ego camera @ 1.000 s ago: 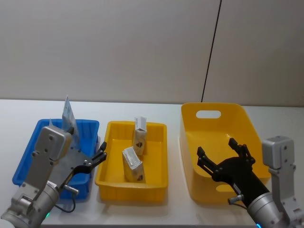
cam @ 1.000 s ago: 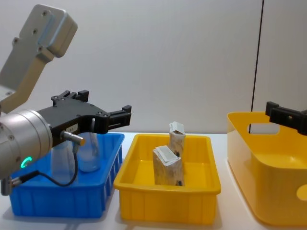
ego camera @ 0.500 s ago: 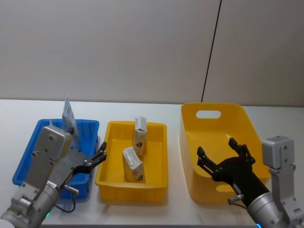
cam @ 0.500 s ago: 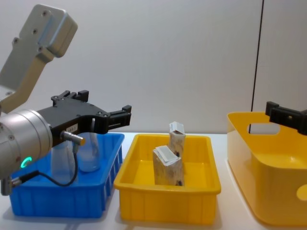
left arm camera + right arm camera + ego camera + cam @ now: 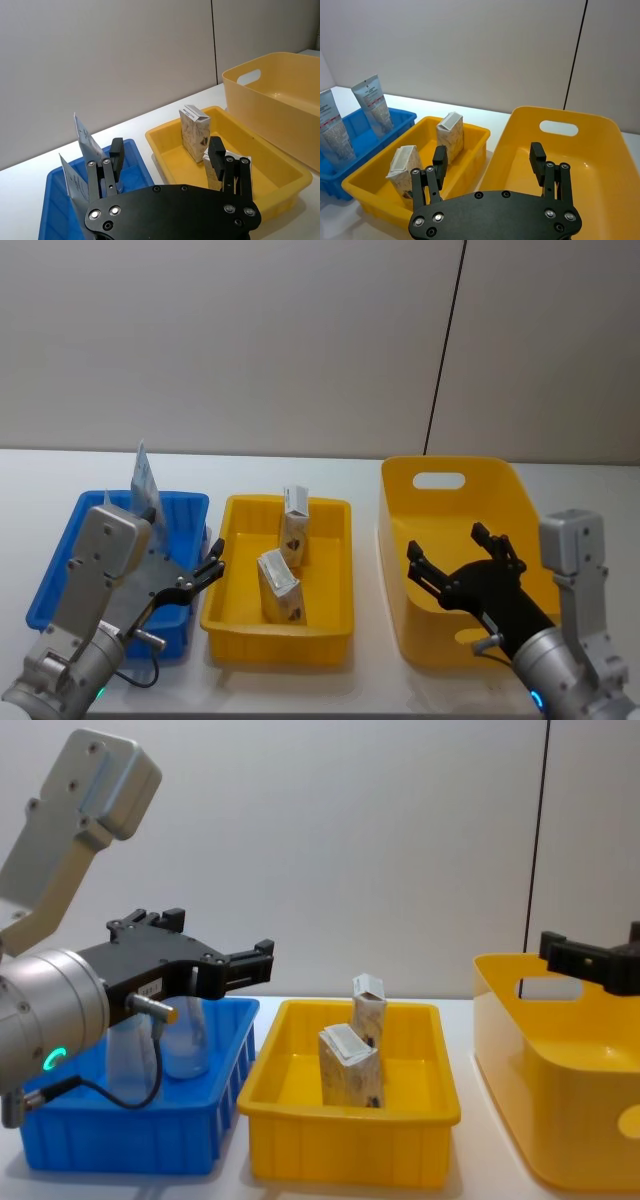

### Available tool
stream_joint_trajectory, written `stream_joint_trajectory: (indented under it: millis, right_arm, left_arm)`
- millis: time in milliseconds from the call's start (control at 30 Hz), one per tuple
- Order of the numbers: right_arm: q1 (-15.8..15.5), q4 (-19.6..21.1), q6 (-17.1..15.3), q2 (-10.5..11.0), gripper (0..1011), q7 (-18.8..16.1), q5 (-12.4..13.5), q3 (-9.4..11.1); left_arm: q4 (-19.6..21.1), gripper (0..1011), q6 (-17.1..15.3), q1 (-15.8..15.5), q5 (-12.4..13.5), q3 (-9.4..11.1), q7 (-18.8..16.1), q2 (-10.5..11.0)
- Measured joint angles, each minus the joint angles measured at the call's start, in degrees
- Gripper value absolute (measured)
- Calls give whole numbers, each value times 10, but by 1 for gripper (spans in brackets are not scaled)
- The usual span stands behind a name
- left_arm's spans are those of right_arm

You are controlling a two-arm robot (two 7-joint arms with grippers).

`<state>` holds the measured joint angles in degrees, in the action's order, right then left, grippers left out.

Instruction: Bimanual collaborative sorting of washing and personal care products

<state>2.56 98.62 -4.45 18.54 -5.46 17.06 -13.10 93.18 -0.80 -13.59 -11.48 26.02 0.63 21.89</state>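
Jaws of the left gripper (image 5: 207,565) are gaping empty above the blue tray's (image 5: 60,570) right rim; the right gripper's (image 5: 447,545) are gaping over the yellow bin (image 5: 395,510). Two cartons (image 5: 280,588) are standing in the yellow tray (image 5: 335,560) at the counter's (image 5: 300,465) middle; tubes (image 5: 145,483) are leaning at the blue tray's far end.

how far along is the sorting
Done, apparently: two tubes stand in the blue tray, two cartons in the small yellow tray. In hand: nothing; left gripper hovers open by the blue tray, right gripper open over the large yellow bin. Left: no loose product that I can see.
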Motion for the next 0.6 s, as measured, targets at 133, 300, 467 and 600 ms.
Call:
stream_joint_trajectory:
  millis: [133,300,467,600]
  right_arm:
    - [12,-9,-12,-6,1004,-3,2,-2]
    - [28,-21,-28,-15,1004,-3,3,-6]
    - [49,-36,-50,-30,1004,-1,3,-14]
    - [66,-48,-73,-43,1004,5,2,-20]
  left_arm:
    - [0,1001,0,0,0,0,0,0]
    - [0,1001,0,0,0,0,0,0]
    - [0,1001,0,0,0,0,0,0]
    - [0,1001,0,0,0,0,0,0]
